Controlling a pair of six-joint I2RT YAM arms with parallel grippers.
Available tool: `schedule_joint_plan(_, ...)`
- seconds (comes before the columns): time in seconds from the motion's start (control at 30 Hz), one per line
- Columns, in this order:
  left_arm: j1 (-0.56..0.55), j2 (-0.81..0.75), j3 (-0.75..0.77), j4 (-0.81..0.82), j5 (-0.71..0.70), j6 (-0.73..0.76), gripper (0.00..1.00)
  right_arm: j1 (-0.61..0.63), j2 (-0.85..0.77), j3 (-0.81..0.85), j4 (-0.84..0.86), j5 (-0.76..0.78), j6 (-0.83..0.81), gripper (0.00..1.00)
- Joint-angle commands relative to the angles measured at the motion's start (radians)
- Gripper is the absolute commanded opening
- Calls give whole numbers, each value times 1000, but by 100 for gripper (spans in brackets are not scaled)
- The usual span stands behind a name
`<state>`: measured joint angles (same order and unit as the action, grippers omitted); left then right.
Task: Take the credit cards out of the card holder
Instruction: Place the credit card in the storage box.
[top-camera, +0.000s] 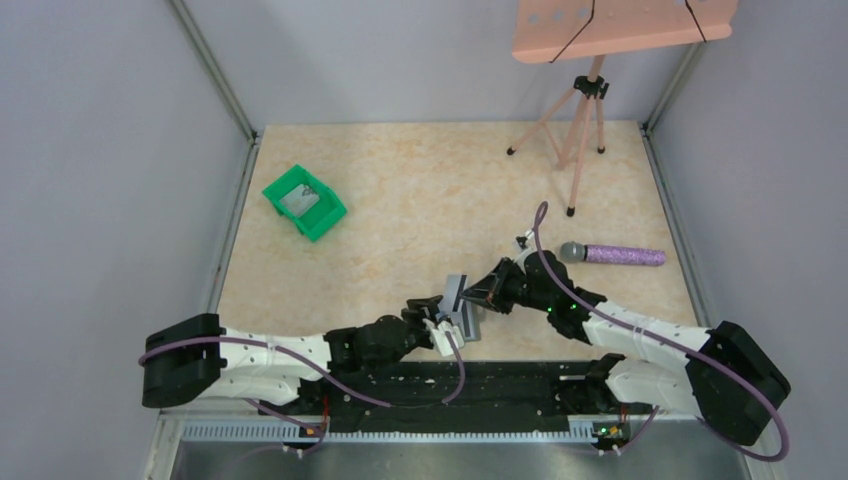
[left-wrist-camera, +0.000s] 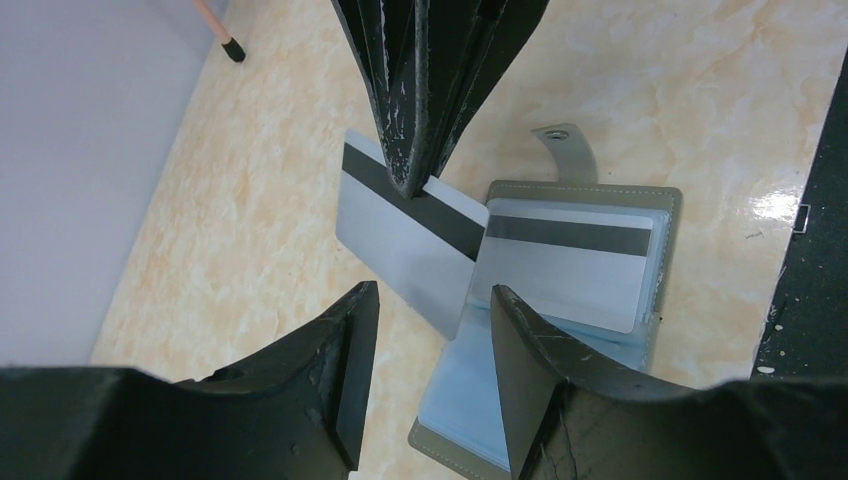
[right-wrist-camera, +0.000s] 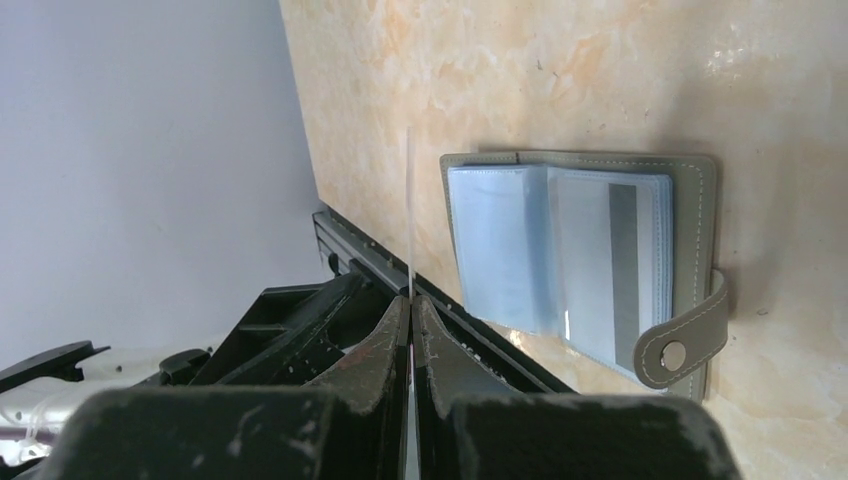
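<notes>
The grey card holder (left-wrist-camera: 585, 265) lies open on the table near the front edge, its snap tab (left-wrist-camera: 565, 150) free. A card with a dark stripe (left-wrist-camera: 570, 235) sits in its clear sleeve. My right gripper (right-wrist-camera: 411, 300) is shut on a silver card (left-wrist-camera: 395, 235) and holds it just beside the holder and clear of it; in the right wrist view the card (right-wrist-camera: 409, 200) shows edge-on, with the holder (right-wrist-camera: 600, 260) to its right. My left gripper (left-wrist-camera: 430, 330) is open and empty, hovering over the holder's near half. In the top view both grippers meet over the holder (top-camera: 468, 322).
A green bin (top-camera: 305, 201) holding something flat and grey stands at the back left. A microphone with a purple handle (top-camera: 612, 255) lies to the right. A tripod (top-camera: 575, 120) stands at the back right. A black strip (top-camera: 500, 385) runs along the front edge.
</notes>
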<state>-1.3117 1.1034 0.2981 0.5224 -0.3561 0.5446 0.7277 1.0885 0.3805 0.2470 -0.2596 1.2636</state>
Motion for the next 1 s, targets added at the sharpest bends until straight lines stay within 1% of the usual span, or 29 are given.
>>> schedule_joint_plan(0.0, -6, -11, -14, 27, 21, -32, 51, -13, 29, 24, 54, 2, -13, 0)
schedule_joint_plan(0.13, -6, -6, -21, 36, 9, -44, 51, -13, 35, 22, 62, 0, -12, 0)
schedule_joint_plan(0.3, -6, 22, -13, 38, -8, -27, 50, -13, 21, 8, 90, -18, 21, 0)
schedule_joint_plan(0.43, -6, 54, -10, 63, -30, -11, 49, -13, 20, 13, 84, -18, 15, 0)
schedule_joint_plan(0.53, -6, 76, -1, 78, -47, 1, 46, -13, 22, 4, 96, -26, 21, 0)
schedule_joint_plan(0.63, -6, 82, -4, 115, -66, 2, 41, -13, 20, -3, 99, -32, 23, 0)
schedule_joint_plan(0.7, -6, 81, -8, 145, -78, -1, 37, -13, 17, -6, 94, -31, 24, 0)
schedule_joint_plan(0.73, -6, 79, -8, 151, -81, 0, 32, -13, 16, -8, 95, -32, 25, 0)
schedule_joint_plan(0.83, -6, 73, -5, 168, -120, -13, 11, -13, 14, -13, 97, -35, 26, 0)
schedule_joint_plan(0.9, -6, 64, 6, 152, -144, -30, 4, -14, 10, -16, 95, -35, 24, 0)
schedule_joint_plan(0.97, -6, 53, 16, 134, -160, -55, 0, -22, 3, -21, 101, -43, 13, 2)
